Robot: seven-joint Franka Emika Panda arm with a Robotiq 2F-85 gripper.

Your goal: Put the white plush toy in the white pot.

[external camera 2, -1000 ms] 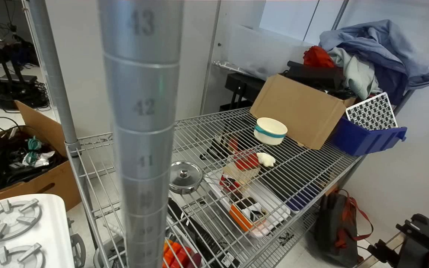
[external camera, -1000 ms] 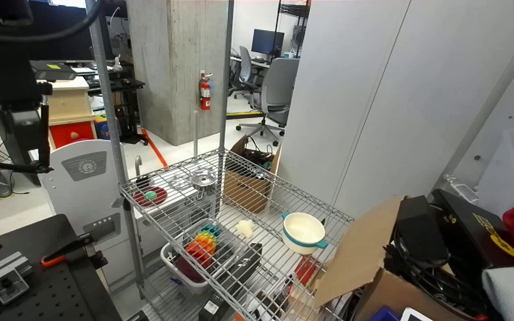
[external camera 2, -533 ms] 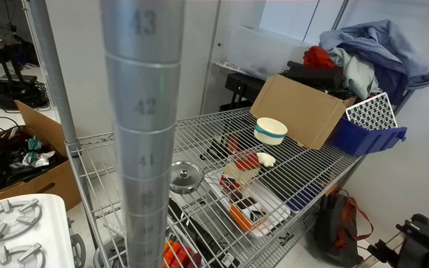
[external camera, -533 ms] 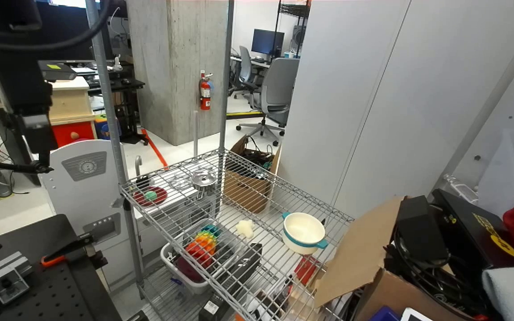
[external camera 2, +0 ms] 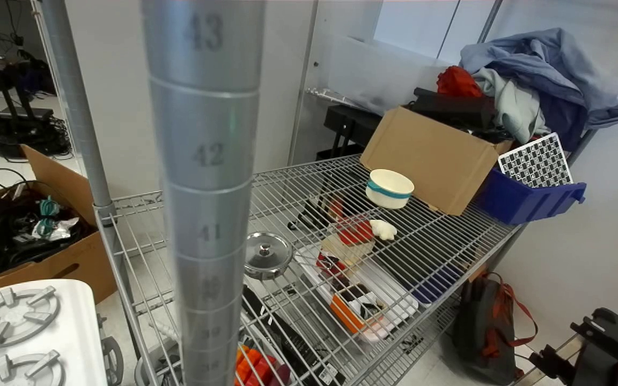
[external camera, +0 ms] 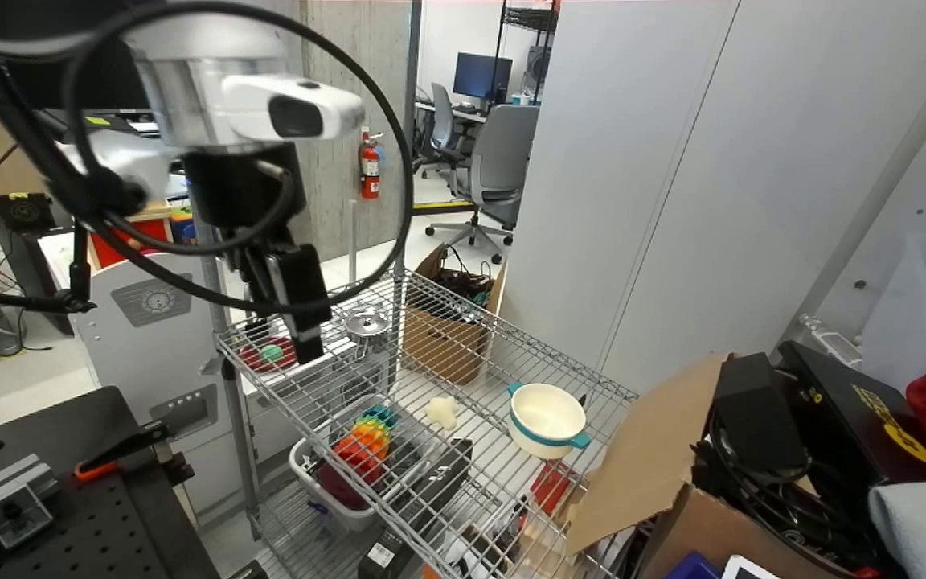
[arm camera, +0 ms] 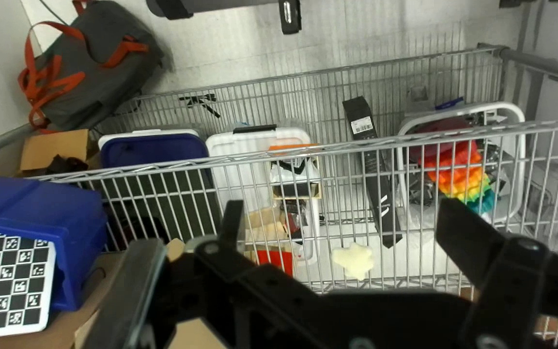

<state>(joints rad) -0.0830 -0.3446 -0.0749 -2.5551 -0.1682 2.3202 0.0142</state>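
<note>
The white plush toy (external camera: 441,412) is a small cream-white lump lying on the wire shelf; it also shows in the other exterior camera's picture (external camera 2: 383,229) and in the wrist view (arm camera: 354,260). The white pot (external camera: 547,414), cream with a teal band and teal handles, stands upright on the shelf beside the toy and also shows in an exterior view (external camera 2: 389,188). I cannot make the pot out surely in the wrist view. My gripper (arm camera: 344,218) is open and empty, its fingers wide apart, with the toy visible beyond them. In an exterior view the gripper (external camera: 310,342) hangs above the shelf's left corner, apart from the toy.
The wire shelf's rim (arm camera: 240,158) edges the work area. A cardboard box flap (external camera: 648,450) rises close to the pot. A blue bin (external camera 2: 529,201) stands beside it. A grey post (external camera 2: 207,187) rises from the shelf. Several stored items lie beneath the wires.
The arm has swung from the far left into an exterior view, bringing the gripper rightward over the shelf's corner. The toy and pot have not moved.
</note>
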